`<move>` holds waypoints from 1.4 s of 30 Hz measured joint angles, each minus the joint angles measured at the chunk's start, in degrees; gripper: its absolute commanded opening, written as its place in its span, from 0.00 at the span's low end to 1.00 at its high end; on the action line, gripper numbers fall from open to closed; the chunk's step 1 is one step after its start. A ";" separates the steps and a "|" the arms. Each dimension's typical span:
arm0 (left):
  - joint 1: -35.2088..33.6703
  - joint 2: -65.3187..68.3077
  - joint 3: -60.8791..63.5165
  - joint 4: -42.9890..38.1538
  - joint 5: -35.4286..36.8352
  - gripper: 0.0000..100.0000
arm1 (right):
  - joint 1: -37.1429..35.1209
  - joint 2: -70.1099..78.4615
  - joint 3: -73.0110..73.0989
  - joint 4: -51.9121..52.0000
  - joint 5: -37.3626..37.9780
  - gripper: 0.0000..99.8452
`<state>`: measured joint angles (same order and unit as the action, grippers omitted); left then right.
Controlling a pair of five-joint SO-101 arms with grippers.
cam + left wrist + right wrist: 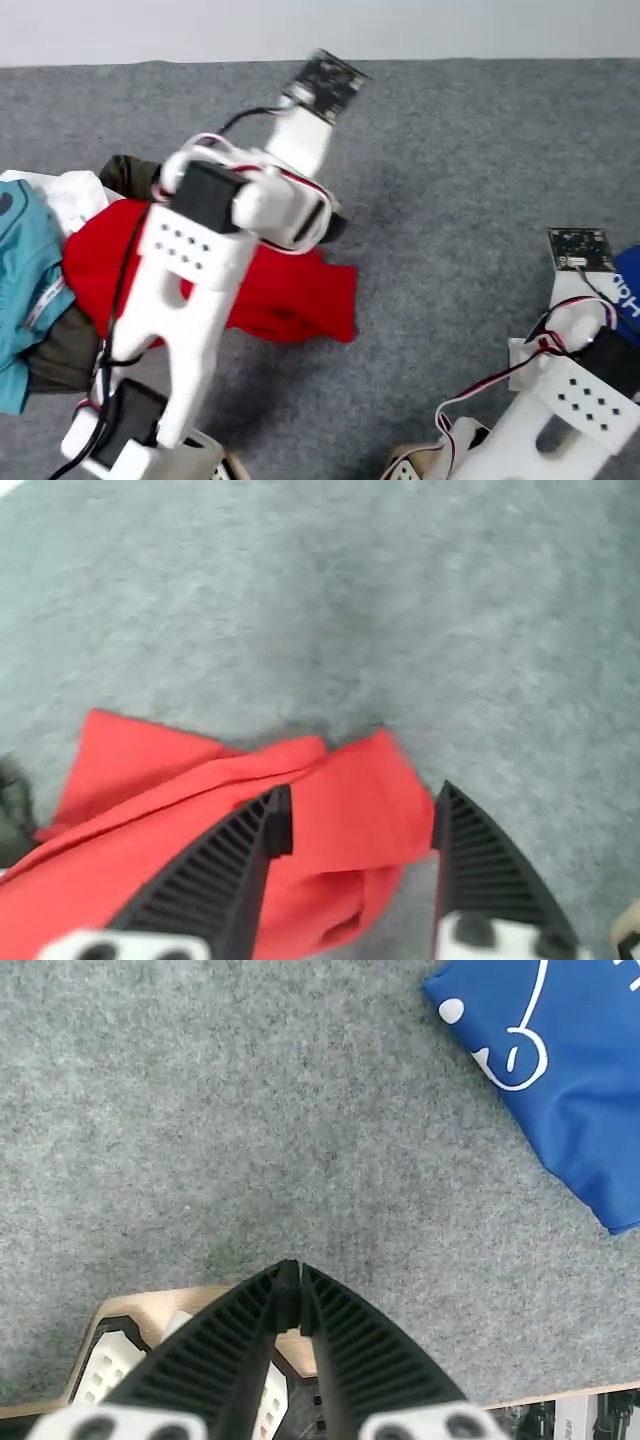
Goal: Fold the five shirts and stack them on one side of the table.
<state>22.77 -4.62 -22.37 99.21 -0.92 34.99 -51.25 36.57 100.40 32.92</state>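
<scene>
Heaped shirts at left, blue shirt alone at right.
A teal shirt (20,270), a white shirt (75,195) and a dark olive shirt (60,355) lie piled beside the crumpled red shirt (290,295), which the left arm (200,270) partly hides. The left gripper (362,795) has its fingers apart over the red shirt's edge. The right gripper (298,1268), fingers together, hangs over the grey mat (450,200) near the blue shirt (560,1070).
</scene>
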 measured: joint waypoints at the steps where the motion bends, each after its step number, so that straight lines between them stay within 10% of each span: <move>1: -1.67 -0.62 0.00 0.00 0.00 0.23 | -0.09 0.00 0.00 0.00 0.00 0.03; 21: -58.11 -5.36 0.97 0.09 -0.44 0.23 | -54.68 22.07 -20.92 -3.69 -16.88 0.10; 42: -65.49 -5.36 8.44 0.09 -0.44 0.23 | -74.46 80.44 -67.52 -3.96 -16.88 0.23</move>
<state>-42.73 -9.98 -13.93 99.30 -1.36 -39.47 29.19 -30.95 96.44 16.04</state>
